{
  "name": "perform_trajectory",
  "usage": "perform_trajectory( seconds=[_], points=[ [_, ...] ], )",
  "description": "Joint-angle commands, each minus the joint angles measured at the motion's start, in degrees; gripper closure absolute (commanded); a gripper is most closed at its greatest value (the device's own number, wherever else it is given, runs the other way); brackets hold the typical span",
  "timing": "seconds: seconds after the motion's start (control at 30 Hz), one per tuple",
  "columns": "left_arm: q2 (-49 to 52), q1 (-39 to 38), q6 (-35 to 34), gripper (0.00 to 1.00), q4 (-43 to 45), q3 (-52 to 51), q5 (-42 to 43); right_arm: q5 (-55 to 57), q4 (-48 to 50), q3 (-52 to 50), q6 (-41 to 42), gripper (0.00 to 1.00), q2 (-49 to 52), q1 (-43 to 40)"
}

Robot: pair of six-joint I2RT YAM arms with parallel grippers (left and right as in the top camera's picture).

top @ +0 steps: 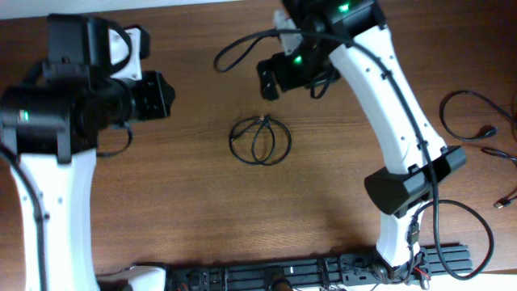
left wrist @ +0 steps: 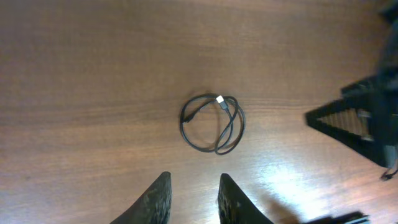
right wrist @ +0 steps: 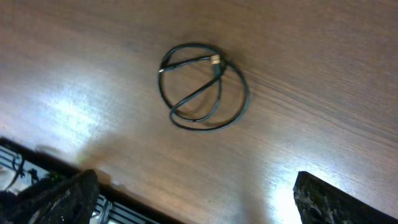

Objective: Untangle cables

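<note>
One thin black cable (top: 260, 121) lies coiled in overlapping loose loops in the middle of the wooden table, with a small plug at the coil's top. It also shows in the left wrist view (left wrist: 219, 99) and the right wrist view (right wrist: 214, 61). My left gripper (top: 166, 97) hovers left of the coil; its fingers (left wrist: 194, 196) are open and empty, well short of it. My right gripper (top: 271, 81) hovers above and behind the coil; its fingers (right wrist: 199, 199) are spread wide and empty.
More thin black cables with plugs lie at the table's right edge (top: 487, 132) and lower right (top: 505, 202). A thick black robot cable (top: 234, 47) arcs off the right arm. A black rail (top: 323, 271) runs along the front edge.
</note>
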Motion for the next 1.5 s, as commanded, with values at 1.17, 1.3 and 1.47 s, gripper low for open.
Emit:
perform_trajectory(
  seconds=[1.17,1.3,1.47],
  points=[
    [-39.54,-3.06,-5.99,0.63,19.58,-45.53,-10.38,27.02,11.23,-48.98,20.11,0.01,-55.28,6.97],
    [-39.54,-3.06,-8.44,0.61,19.69,-48.48,-9.35,24.70,18.75,-59.36,20.20,0.01,-62.45,6.97],
    [-39.54,-3.06,-8.68,0.57,20.11,-49.66,-9.57,24.46,20.37,-62.66,20.17,0.01,-62.20,6.97]
  ],
)
